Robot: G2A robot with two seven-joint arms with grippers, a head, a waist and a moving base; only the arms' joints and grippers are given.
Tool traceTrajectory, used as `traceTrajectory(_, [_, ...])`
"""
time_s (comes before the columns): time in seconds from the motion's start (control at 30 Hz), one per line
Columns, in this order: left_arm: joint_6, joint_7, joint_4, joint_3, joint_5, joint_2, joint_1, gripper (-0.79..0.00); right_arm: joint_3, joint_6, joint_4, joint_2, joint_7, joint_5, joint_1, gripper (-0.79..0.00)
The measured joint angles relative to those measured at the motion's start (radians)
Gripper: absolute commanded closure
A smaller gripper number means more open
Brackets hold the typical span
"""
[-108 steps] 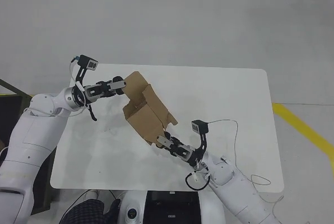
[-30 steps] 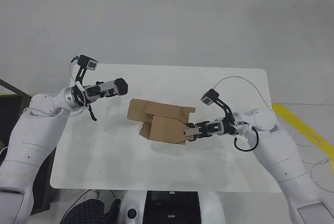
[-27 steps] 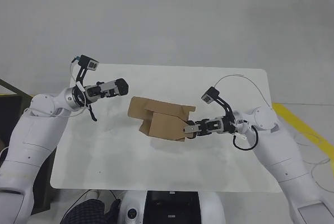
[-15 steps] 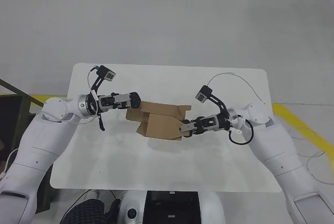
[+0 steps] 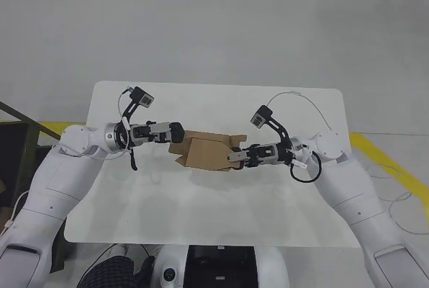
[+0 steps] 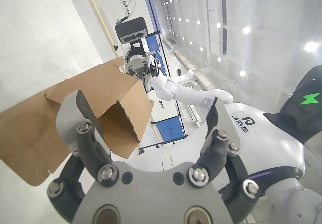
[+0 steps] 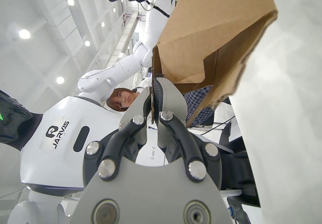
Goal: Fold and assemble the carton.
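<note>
Lit brightly and evenly from overhead. Blooms into glare around round ceiling lamps (image 6: 246, 30) in the 2 wrist views. Throws only a faint, soft-edged shadow beneath the carton (image 5: 204, 151) onto the white table (image 5: 286, 209). Darkens inside the carton's open end. Bends straight lines strongly toward wrist-view edges.

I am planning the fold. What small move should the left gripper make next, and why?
Probably close the left gripper on the near end of the carton: it is open, that end seems to lie between its fingers, and the right gripper grips the opposite edge.
</note>
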Motion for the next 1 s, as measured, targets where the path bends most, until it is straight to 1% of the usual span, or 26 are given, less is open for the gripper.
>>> traceTrajectory(0.17, [-0.013,-0.001,0.008,-0.009,0.019,-0.004,-0.002,-0.785,0.001,-0.002,-0.001,-0.003,-0.011,0.008,-0.003,0.0])
traceTrajectory(0.33, [-0.046,0.034,0.021,-0.043,0.088,0.0,0.0,-0.785,0.01,0.006,0.003,-0.002,-0.001,0.002,0.004,0.0])
traceTrajectory(0.43, [-0.032,0.026,0.019,-0.063,0.077,0.002,0.008,-0.785,0.019,0.017,0.005,0.001,0.015,-0.003,0.009,0.0])
traceTrajectory(0.57, [0.003,-0.017,0.009,-0.077,0.021,0.002,0.021,-0.785,0.029,0.034,0.0,0.004,0.021,-0.002,0.011,0.0])
traceTrajectory(1.0, [0.053,-0.057,-0.003,-0.037,-0.001,-0.018,0.029,-0.785,0.019,0.05,-0.032,-0.004,-0.015,0.018,-0.007,0.0])
